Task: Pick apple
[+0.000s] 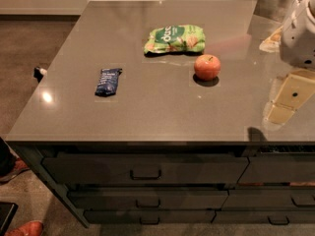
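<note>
The apple [207,67] is small, round and orange-red with a stem dimple on top. It stands on the grey countertop [157,117], right of centre, just in front of the green snack bag [175,39]. My gripper [288,100] hangs at the right edge of the view, cream-coloured under the white arm housing [299,33]. It is to the right of the apple and apart from it, holding nothing that I can see.
A dark blue wrapped bar [108,81] lies to the left on the counter. Metal containers [275,1] stand at the back right corner. Drawers with handles [145,173] run below the front edge. A person's shoes [22,227] show at the lower left.
</note>
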Robot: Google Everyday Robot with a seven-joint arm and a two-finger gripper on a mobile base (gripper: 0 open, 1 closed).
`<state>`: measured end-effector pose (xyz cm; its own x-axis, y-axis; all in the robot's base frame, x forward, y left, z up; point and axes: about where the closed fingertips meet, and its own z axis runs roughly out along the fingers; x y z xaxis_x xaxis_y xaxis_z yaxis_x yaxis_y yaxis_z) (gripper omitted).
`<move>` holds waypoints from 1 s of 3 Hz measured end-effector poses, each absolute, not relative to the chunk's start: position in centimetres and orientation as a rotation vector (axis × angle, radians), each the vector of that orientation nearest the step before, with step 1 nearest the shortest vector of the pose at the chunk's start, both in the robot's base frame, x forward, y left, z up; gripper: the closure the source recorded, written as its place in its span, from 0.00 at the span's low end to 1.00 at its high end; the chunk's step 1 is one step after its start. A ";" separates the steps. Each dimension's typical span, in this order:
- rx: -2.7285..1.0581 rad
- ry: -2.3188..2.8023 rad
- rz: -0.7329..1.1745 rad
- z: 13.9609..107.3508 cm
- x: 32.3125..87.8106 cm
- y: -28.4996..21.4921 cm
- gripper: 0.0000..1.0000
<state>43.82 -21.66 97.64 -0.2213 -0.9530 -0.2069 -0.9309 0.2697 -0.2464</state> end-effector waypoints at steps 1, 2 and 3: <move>-1.724 2.231 -0.099 97.6 43.8 -21.7 0.00; -1.705 2.230 -0.050 97.8 44.8 -21.2 0.00; -1.641 2.230 0.006 97.9 47.0 -21.2 0.00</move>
<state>47.00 -21.16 97.93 -0.2532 -0.9212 -0.2956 -0.9226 0.3218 -0.2126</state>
